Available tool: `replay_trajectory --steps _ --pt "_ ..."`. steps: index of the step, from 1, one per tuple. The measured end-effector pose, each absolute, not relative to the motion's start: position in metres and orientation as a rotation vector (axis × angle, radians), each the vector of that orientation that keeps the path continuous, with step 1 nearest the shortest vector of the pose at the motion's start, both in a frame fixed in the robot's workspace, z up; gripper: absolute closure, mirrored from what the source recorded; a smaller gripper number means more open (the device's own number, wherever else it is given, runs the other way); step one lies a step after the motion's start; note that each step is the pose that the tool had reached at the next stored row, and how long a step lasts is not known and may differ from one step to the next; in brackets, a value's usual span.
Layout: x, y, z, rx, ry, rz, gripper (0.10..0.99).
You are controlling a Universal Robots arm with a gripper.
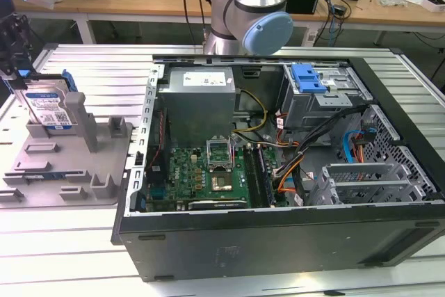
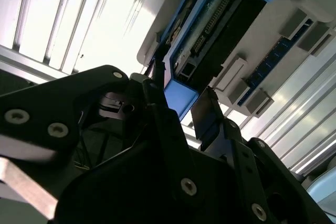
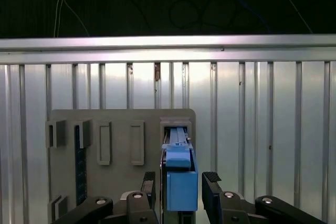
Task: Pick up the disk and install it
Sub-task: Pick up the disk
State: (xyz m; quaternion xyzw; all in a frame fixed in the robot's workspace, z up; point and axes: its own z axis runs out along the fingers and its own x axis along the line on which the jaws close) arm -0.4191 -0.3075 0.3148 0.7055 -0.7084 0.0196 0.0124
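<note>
Disk point(image 1: 50, 108) lower edge hidden in gray fixture point(image 1: 69, 165) — end effector point(image 3: 180, 181) body cut off at first wrist view's edge.

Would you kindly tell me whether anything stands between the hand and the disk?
Nothing visible does. The hand is right at the disk, straddling its blue carrier edge, while the disk stands upright in the gray holder.

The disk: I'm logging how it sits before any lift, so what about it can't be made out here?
- The disk, lower edge: exterior view, sunk in the gray holder.
- Its label face: first wrist view, seen edge-on.
- Its near end: second wrist view, behind the claw.
</note>
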Motion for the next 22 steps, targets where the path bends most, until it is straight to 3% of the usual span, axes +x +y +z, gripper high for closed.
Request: replay_trajectory --steps 22 --pt "-0.419 -0.311 0.303 2.199 -2.208 0.061 0.604"
